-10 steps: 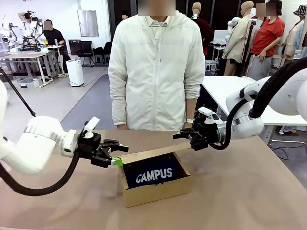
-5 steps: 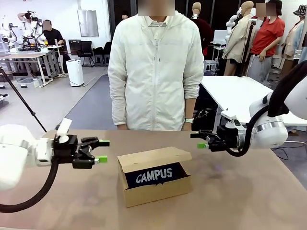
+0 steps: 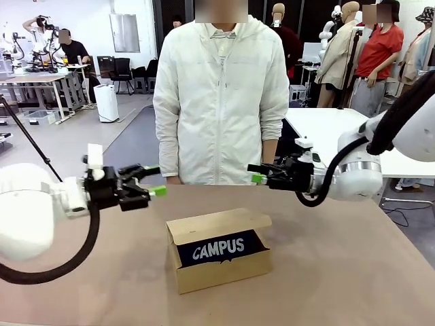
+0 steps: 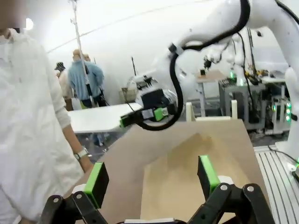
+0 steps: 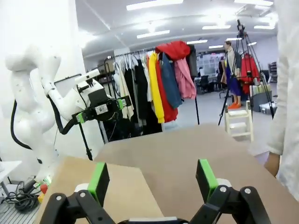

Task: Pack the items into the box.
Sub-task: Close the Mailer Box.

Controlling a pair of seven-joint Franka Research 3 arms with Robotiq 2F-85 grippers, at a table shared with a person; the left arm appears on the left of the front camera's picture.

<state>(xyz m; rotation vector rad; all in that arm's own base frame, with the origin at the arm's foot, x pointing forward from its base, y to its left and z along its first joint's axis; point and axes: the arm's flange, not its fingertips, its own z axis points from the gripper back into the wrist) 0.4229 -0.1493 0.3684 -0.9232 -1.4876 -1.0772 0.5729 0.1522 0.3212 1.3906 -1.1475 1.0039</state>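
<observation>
Left end effector (image 3: 151, 180): black two-finger unit with green pads, seen in the front view raised above the bench, left of the box, fingers pointing toward the middle of the bench. Fingers are spread wide; nothing is held between them. In the left wrist view the two green pads (image 4: 96, 183) stand well apart with the box lid and some bench surface between them.

Right end effector (image 3: 257, 174): same type, raised above the bench to the right of the box and beyond it, fingers pointing toward picture left. Jaws are parted and empty. In the right wrist view its green pads (image 5: 206, 179) are wide apart, and a corner of the box lid is seen below, between them.

Small shallow brown cardboard box (image 3: 219, 269): resting on the brown bench (image 3: 353, 272) between the two end effectors, touched by neither. Long axis runs roughly left-right, slightly skewed. The hinged flap lid (image 3: 216, 225) is lowered over the rear part, leaving the front portion uncovered.

Navy pencil pouch with white "CAMPUS" lettering (image 3: 220, 247): lying inside the box, long axis along the box's long axis, lettering reading left to right and facing the camera.

A person in a white zipped jacket (image 3: 221, 95) is standing at the far edge of the bench, behind the box.
</observation>
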